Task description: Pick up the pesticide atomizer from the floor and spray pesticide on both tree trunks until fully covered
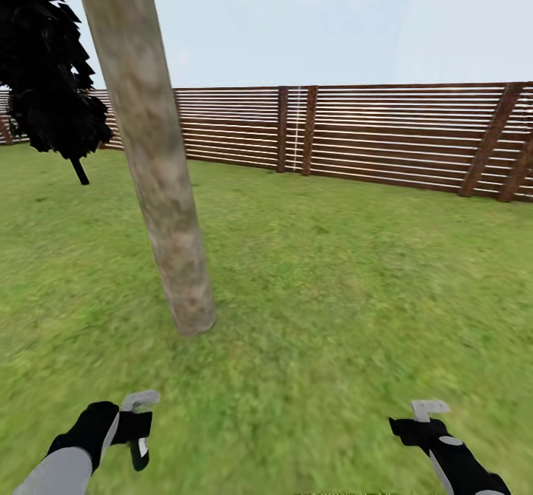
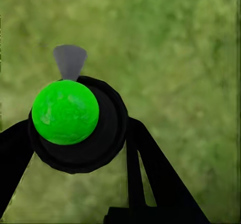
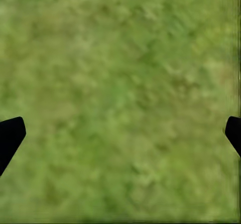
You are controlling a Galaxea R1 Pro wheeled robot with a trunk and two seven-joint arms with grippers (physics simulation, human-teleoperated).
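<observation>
The pesticide atomizer (image 1: 139,436), a black bottle with a green top and a small grey nozzle, is held low at the left by my left gripper (image 1: 133,427), which is shut on it. In the left wrist view the atomizer (image 2: 75,121) shows as a round black body with a green spot, clamped between the black fingers (image 2: 155,174) over grass. A leaning grey-brown tree trunk (image 1: 159,177) rises straight ahead, its base about a metre beyond the atomizer. A second tree (image 1: 44,73) with dark ragged foliage stands far left. My right gripper (image 1: 416,425) hangs open over the lawn, with its fingertips (image 3: 11,133) wide apart.
Green lawn (image 1: 355,280) spreads all around the trunk. A brown fence of horizontal slats (image 1: 385,136) closes the garden at the back, from left to right.
</observation>
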